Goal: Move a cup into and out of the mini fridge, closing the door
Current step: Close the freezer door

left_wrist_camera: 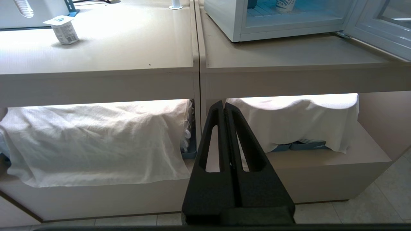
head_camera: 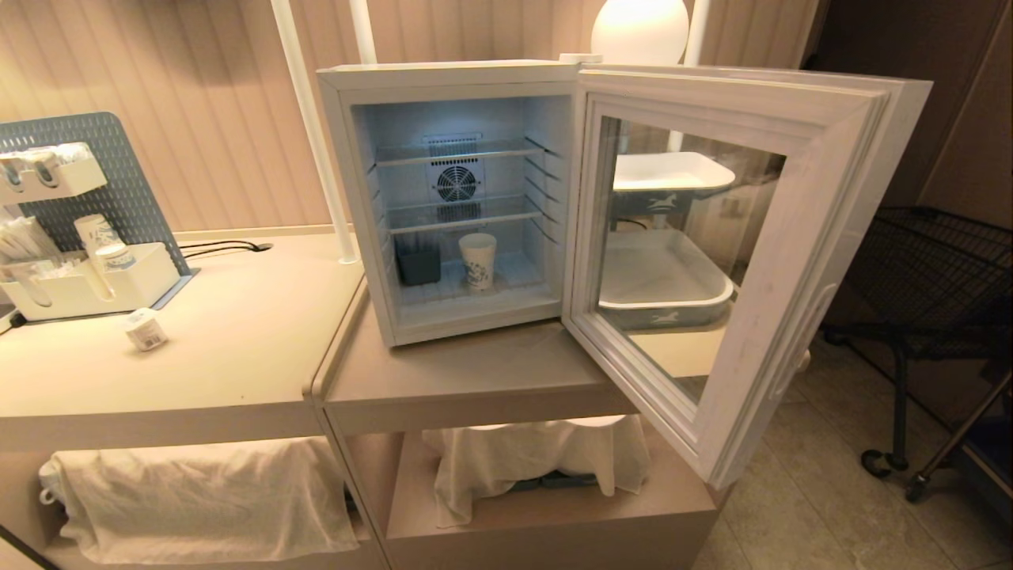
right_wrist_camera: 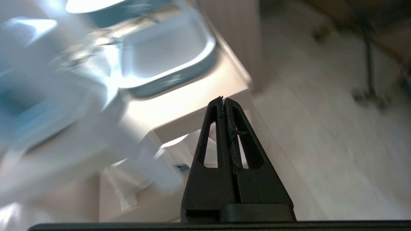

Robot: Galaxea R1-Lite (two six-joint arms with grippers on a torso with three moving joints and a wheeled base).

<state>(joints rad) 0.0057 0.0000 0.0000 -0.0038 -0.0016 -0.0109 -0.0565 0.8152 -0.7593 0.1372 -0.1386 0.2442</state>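
White cloths drape the lower shelves nearest the head camera, one under each tabletop section. Above them the beige tabletop carries the mini fridge, which sits at about 12 o'clock in the head view. Its door is swung wide open toward 3 o'clock, hinged on the fridge's right side, and two pale trays show through the glass. Inside, the cup stands upright on the fridge floor beneath the lowest wire shelf, with a dark container just beside it toward 9 o'clock. A round fan sits in the rear wall above them.

At 9 o'clock on the tabletop, a small white pot lies near a white organizer backed by a grey pegboard. A dark wire cart stands on the floor at 3 o'clock.

Neither arm appears in the head view. Seen from its wrist camera, the left pincer has its fingers pressed together, empty, low in front of the shelves. The right pincer is likewise together and empty, near the tabletop corner by the trays.
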